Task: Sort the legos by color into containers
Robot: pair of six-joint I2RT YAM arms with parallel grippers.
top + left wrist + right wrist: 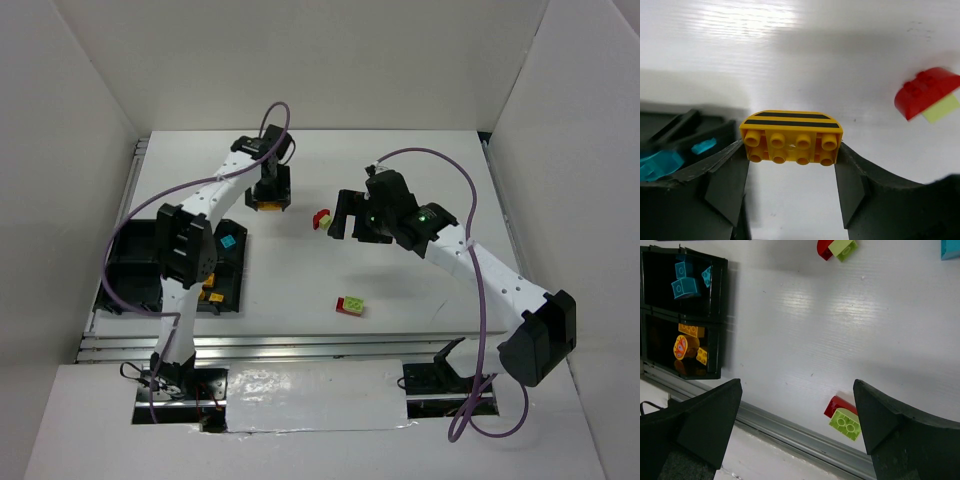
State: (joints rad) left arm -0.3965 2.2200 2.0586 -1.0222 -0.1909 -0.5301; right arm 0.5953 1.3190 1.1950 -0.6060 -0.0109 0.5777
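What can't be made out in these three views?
Top view: left arm covers much of the black tray; its bricks are too small to count.
Right wrist view: cyan brick cut off by the top-right corner.
Left wrist view: cyan pieces partly behind the left tool.

In the top view the left arm (190, 240) is covering the middle of the black tray (130, 280), and the left gripper (268, 203) is hiding most of the orange brick (268, 208) it is clamping. The right wrist view's top edge is cutting off a cyan brick (950, 249) and a red-and-lime brick (836, 247). In the left wrist view, cyan pieces (660, 165) are blurring together.
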